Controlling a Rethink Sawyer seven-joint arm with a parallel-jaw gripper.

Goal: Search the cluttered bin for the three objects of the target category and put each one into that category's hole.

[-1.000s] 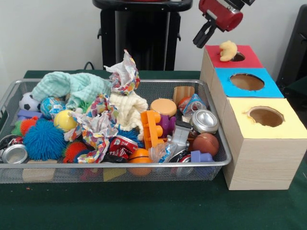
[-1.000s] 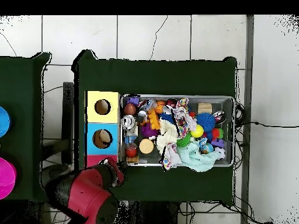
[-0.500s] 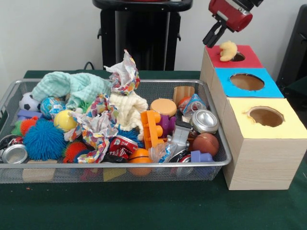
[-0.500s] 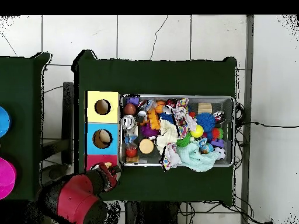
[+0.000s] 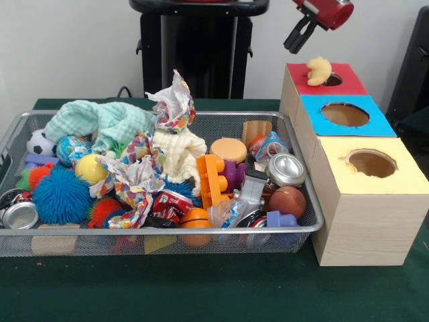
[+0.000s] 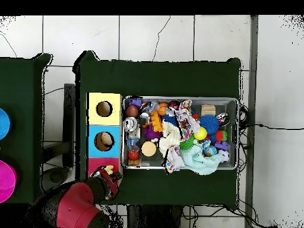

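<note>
Gripper hangs w/ fingers closed, empty, above & apart from the pale yellowish plush perched on the red-surround hole rim, so I'd nudge it fully in before going back to the wire-mesh bin.

Dark green cloth-covered counter is occupied by silver wire-mesh basket w/ pale wood three-hole box touching alongside.
</note>
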